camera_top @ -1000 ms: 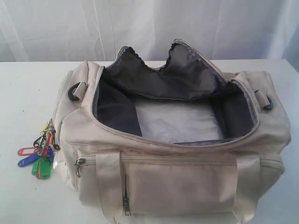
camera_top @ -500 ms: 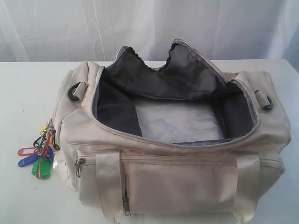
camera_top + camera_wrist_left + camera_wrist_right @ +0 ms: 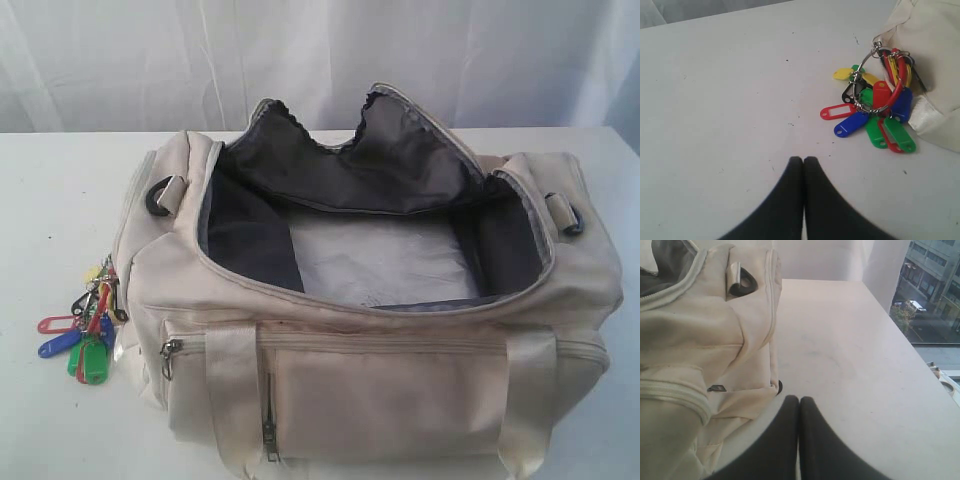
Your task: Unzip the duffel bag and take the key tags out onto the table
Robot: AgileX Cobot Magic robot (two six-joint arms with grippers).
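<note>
Well, from where I stand the job looks as good as done: the duffel bag sits on the white tabletop with its main zip wide open, grey lining showing, and the key tags lie out on the tabletop at the bag's left end. Trouble is how close they lie. In the left wrist view the metal ring and the rearmost tags touch the cream fabric of the bag's corner, so any tug on the bag could drag the bunch along or fold cloth over it. The left hand hangs over bare tabletop near the tags, its two dark fingers pressed together, holding nothing; a low sweep toward the bag would likely shove the tags under that corner or scatter them. The right hand is likewise closed tight and empty, just beside the bag's right end, the one with the dark strap loop. A careless move there could snag the loop or the side seam and shift the whole bag, which looks soft and light enough to slide, and the tags would go with it
</note>
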